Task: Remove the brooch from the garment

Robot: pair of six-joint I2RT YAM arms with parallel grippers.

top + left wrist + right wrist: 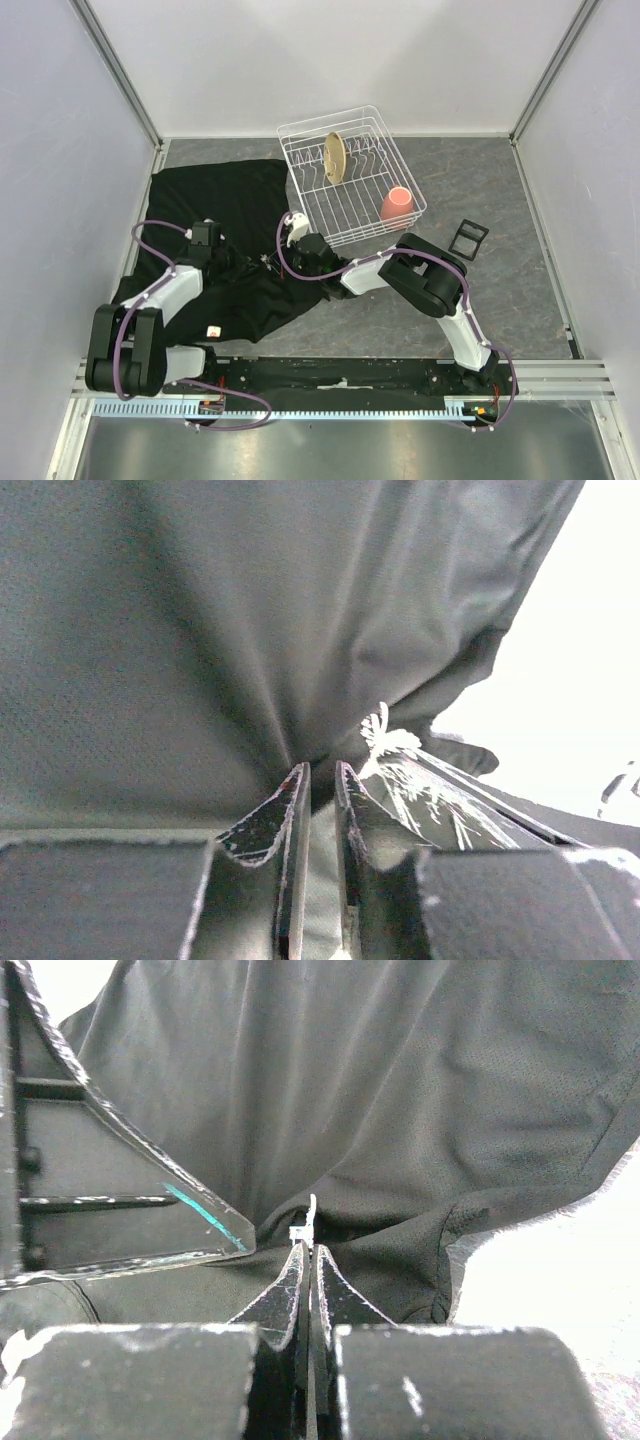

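Brooch (306, 1222) extraction, grip phase. The right gripper (305, 1252) is clenched, its two fingertips meeting on a small whitish piece that stands up from the cloth straight ahead of them. This is judged to be the brooch, though its petals are too small to make out in the right wrist view. In the left wrist view a whitish, feathery shape sits at the same spot, against the right gripper's scratched finger. Just beside it, the left gripper (318, 772) is pinched to a narrow slit on a raised fold of the garment (200, 630), whose wrinkles converge on the pinch. Seen from above, the two sets of fingers meet head-on, tips nearly touching, over the black shirt spread on the grey table (500, 200). A white wire dish rack (401, 159) stands beyond, close by. Governing relation: the brooch lies at the right fingertips, its visible stem roughly in line with the fingers, and the fabric anchor lies immediately on its far side. The right arm thus holds the piece to be drawn. Separation would likely call for a pull back along the finger axis, away from the left pinch, lest the cloth lift with it.
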